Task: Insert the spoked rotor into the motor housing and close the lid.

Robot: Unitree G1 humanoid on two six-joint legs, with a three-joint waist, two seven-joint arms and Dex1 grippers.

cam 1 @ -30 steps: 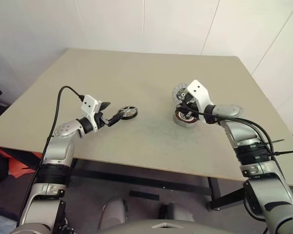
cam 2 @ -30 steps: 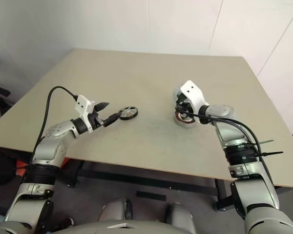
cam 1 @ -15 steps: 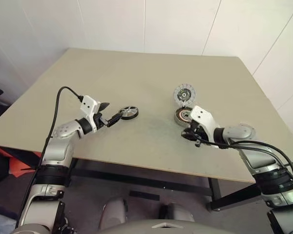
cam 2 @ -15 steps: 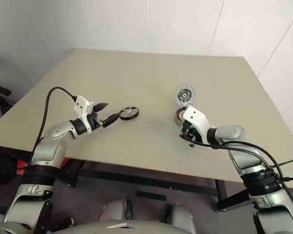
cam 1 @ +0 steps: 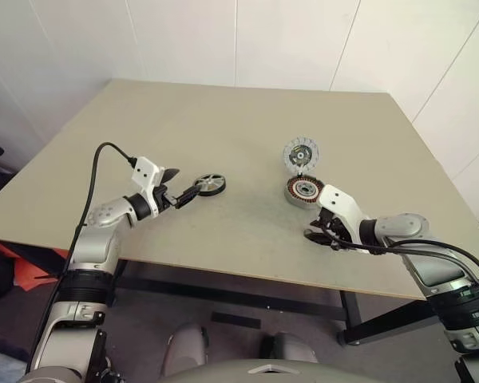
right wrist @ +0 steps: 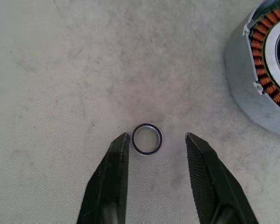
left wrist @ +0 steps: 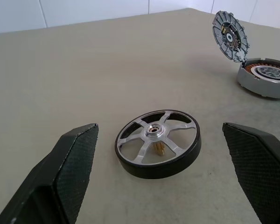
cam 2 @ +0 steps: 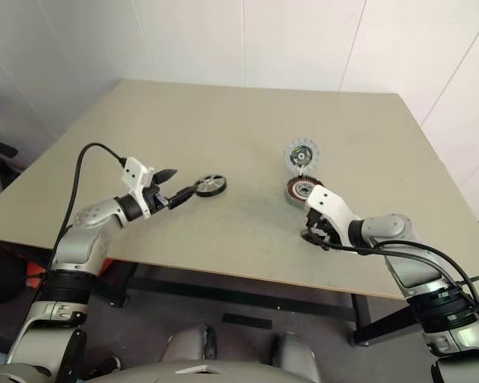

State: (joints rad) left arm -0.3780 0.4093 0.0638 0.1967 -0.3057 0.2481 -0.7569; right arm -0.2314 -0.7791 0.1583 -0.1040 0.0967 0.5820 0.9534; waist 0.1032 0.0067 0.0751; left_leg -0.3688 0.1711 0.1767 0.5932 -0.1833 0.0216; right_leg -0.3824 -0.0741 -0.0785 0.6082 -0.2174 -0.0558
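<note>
The spoked rotor [left wrist: 157, 149], black-rimmed with silvery spokes, lies flat on the table just past my left gripper [cam 1: 184, 182], which is open with a finger on each side of it and no contact. The motor housing [cam 1: 303, 191] sits right of centre, its copper windings showing. The lid [cam 1: 301, 153] stands upright at the housing's far edge. My right gripper [right wrist: 157, 139] hangs open over the table in front of the housing. A tiny metal ring [right wrist: 147, 138] lies on the table between its fingers, close to one of them.
The beige table [cam 1: 223, 112] is bare apart from these parts. Its front edge runs just below both grippers, and white walls stand behind it. Orange objects lie on the floor at the left.
My right gripper has drawn back from the housing toward the table's front edge, sunk lower, and opened over the tiny ring. The left arm and the rotor stayed put.
</note>
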